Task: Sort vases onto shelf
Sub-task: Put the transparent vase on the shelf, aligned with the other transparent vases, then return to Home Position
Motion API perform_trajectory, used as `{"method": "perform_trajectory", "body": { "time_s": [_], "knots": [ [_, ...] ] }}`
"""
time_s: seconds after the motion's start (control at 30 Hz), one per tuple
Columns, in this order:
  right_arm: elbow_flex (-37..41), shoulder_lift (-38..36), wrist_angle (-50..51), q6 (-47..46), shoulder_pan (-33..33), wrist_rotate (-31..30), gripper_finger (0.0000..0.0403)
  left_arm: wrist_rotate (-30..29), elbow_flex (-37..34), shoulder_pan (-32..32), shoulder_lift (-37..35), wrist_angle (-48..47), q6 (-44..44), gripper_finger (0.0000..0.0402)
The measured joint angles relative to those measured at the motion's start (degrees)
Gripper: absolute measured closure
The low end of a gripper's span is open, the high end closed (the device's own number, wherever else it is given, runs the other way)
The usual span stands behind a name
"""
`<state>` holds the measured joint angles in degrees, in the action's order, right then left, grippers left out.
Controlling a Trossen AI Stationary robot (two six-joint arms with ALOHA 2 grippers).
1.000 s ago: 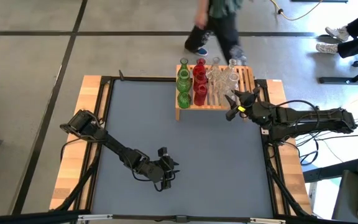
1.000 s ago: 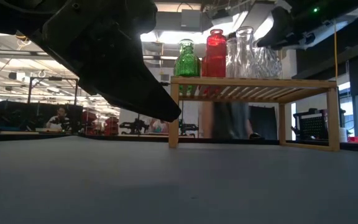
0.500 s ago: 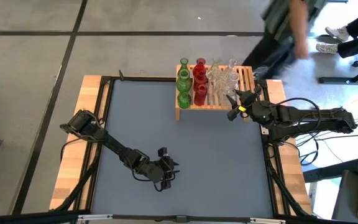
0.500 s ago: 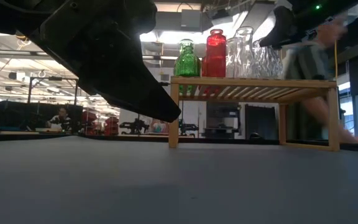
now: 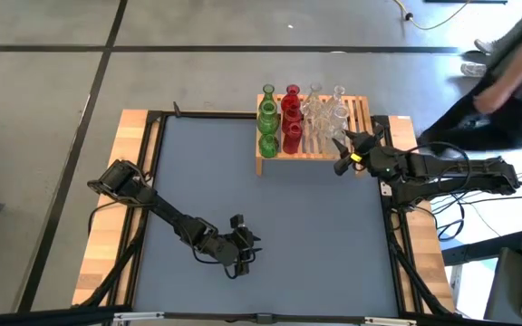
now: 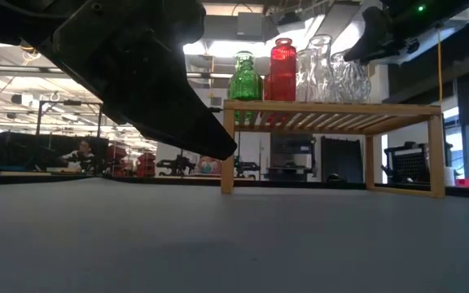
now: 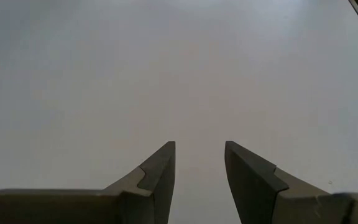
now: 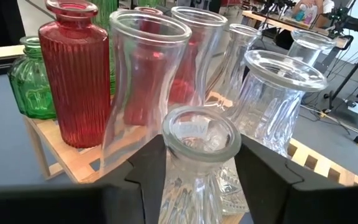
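The light-wood shelf (image 5: 359, 113) stands at the table's far right. On it stand green vases (image 5: 267, 118), red vases (image 5: 291, 116) and several clear vases (image 5: 324, 110). My right gripper (image 5: 341, 152) reaches over the shelf's near right part and is part open around one more clear vase (image 8: 199, 134). My left gripper (image 5: 246, 254) hovers low near the table's near edge, open, with only bare grey table between its fingers (image 7: 160, 174). My right gripper has the clear vase between its two open fingers (image 8: 143, 180), which sit on opposite sides just under the rim (image 8: 174, 171). The fingers come from the table's right, slanting slightly down. The vase stands upright. In the low view its base (image 6: 350, 96) appears to rest on the shelf's top.
Other clear vases (image 8: 278, 99) and a red ribbed vase (image 8: 76, 87) stand close around the one between my right gripper's fingers. Bare slats (image 8: 316, 158) show at the shelf's right end. A person (image 5: 506, 81) is beyond the table's far right corner. My left arm (image 6: 137, 73) fills the low view's left.
A person beyond the far edge has walked from behind the shelf off to the right. Neither gripper nor any vase has visibly moved.
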<state>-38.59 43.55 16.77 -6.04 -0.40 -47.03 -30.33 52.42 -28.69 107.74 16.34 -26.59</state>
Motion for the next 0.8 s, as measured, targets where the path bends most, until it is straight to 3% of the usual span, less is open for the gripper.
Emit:
{"method": "perform_trajectory", "body": {
  "time_s": [0.4,0.63,0.8],
  "knots": [
    [-0.7,-1.1,0.0,0.1,0.0,0.1,0.0133,0.0,0.0,0.0,0.0,0.0,-0.2,0.027],
    [-5.7,-2.2,6.0,0.2,0.0,2.4,0.0121,0.0,0.0,0.0,0.0,0.0,-0.3,0.027],
    [-9.5,-2.3,10.6,-1.5,0.1,9.8,0.0121,-0.1,0.0,0.0,0.0,0.0,-0.3,0.027]
  ]
}}
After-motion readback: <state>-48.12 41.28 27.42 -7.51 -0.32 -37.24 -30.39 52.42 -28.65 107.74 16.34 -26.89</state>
